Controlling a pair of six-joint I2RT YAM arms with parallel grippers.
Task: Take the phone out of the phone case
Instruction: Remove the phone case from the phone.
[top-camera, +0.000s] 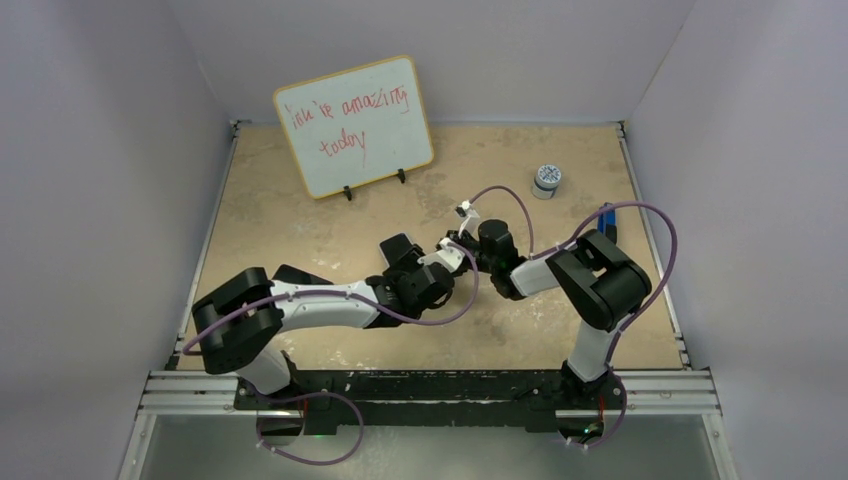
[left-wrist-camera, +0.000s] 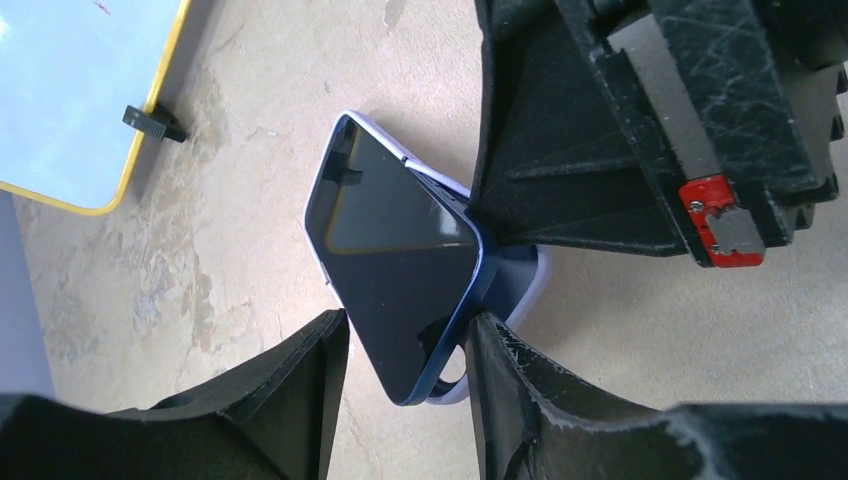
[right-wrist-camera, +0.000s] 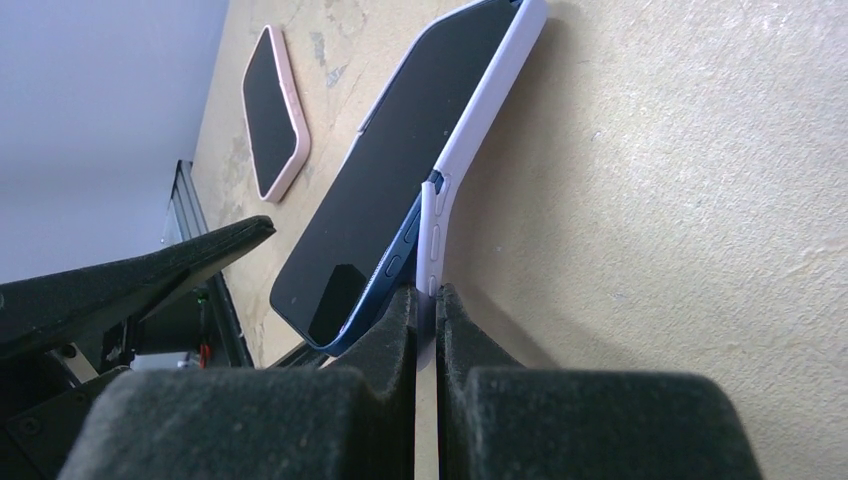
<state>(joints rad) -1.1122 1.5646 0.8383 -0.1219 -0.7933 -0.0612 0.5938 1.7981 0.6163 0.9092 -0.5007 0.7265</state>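
Phone (left-wrist-camera: 390, 260), dark-screened and blue-edged, tilts half out of its pale lilac phone case (right-wrist-camera: 480, 130), whose rim the right gripper (right-wrist-camera: 425, 310) pinches tight above the table (top-camera: 300, 230). The left gripper (left-wrist-camera: 408, 325) straddles it, jaws apart. The whiteboard (top-camera: 355, 125) behind reads "you're amazing today" in red.

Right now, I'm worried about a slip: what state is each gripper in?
Left gripper: astride a corner of the dark blue phone; grip cannot be told.
Right gripper: closed on the side wall of the pale lilac plastic case.
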